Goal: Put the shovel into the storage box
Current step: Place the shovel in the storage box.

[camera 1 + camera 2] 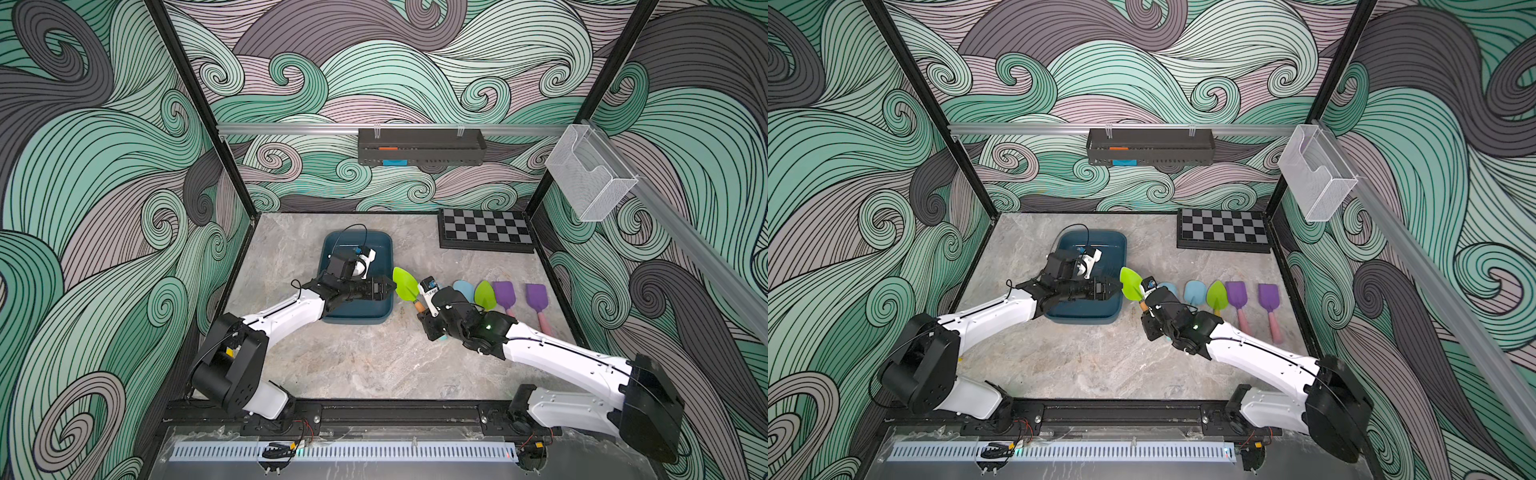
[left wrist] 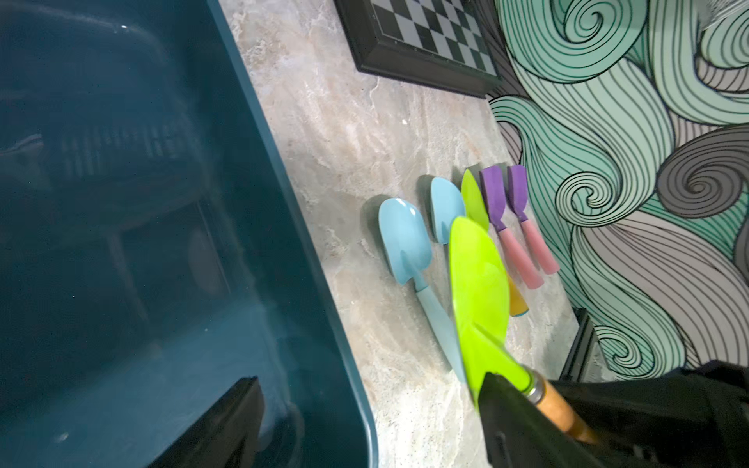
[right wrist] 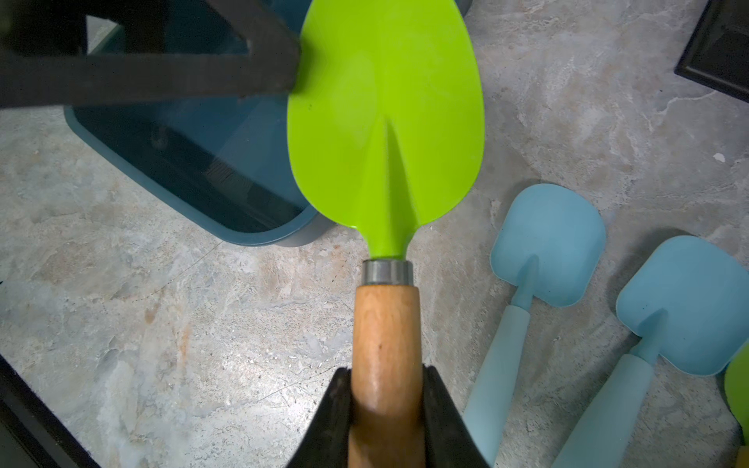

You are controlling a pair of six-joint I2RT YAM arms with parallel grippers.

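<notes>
My right gripper (image 3: 387, 368) is shut on the wooden handle of a green shovel (image 3: 385, 121). The shovel is lifted off the table, and its blade (image 1: 405, 284) hangs beside the right rim of the dark teal storage box (image 1: 374, 249). The box looks empty inside in the left wrist view (image 2: 121, 283). My left gripper (image 1: 388, 288) reaches across the box's right side with its jaws wide open and nothing held. One of its fingertips (image 3: 283, 60) lies at the blade's edge, and I cannot tell whether it touches.
Two light blue shovels (image 2: 403, 239), another green one (image 1: 485, 295) and two purple ones with pink handles (image 1: 504, 295) lie in a row right of the box. A chessboard (image 1: 486, 230) sits at the back right. A black tray (image 1: 419, 145) and a wire basket (image 1: 590, 174) hang on the rails.
</notes>
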